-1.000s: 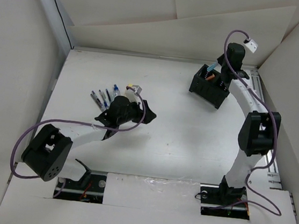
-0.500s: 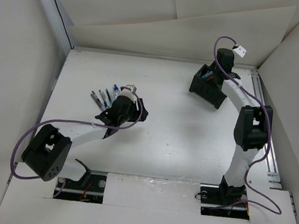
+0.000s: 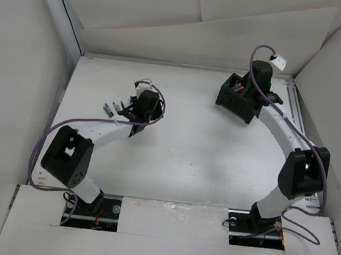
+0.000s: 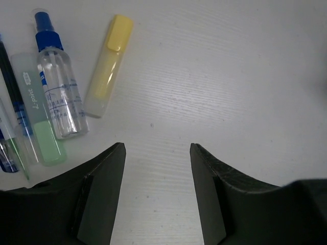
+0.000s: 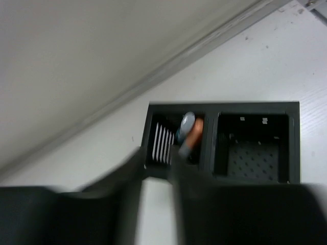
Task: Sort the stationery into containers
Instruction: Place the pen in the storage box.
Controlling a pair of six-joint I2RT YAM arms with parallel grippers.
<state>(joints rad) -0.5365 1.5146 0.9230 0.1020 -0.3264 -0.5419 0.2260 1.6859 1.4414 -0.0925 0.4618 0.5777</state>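
1. My left pincer [image 4: 157, 153]: fingers apart, gripping nothing. Only bare table [image 4: 240, 76] shows in the gap.
2. The loose stationery lies flat on the table beyond this pincer, off to the left in the wrist view. None of it sits between my fingers.
3. The yellow highlighter [image 4: 108, 66] is closest to the gap. It lies tilted with its bright end pointing away from me, near my left finger but apart from it.
4. Just beside it on the left is a clear spray bottle [image 4: 57, 89] with a blue cap, lying roughly parallel.
5. Next left is a green-ended pen [image 4: 43, 138], right against the bottle, its green end close to my left finger's upper edge. I cannot tell if they touch.
6. The blue pens [image 4: 11, 117] are at the picture's left edge, partly cut off.
7. In the top view this group lies on the left half of the table, with my left pincer at its right end.
8. My right pincer [image 5: 158, 163]: blurred, but a narrow gap shows between the fingers and I make out nothing in it.
9. The black box [image 5: 245, 106] sits just beyond these fingertips, with two square compartments side by side.
10. In the compartment on the left in the wrist view, an orange marker [image 5: 194, 133] with a grey-blue end leans, just past my fingertip. I cannot tell if they touch.
11. In the other compartment I see a perforated floor. The rest is too dark to tell.
12. In the top view the box stands at the far right of the table, well apart from the loose stationery, with my right pincer at its right side.
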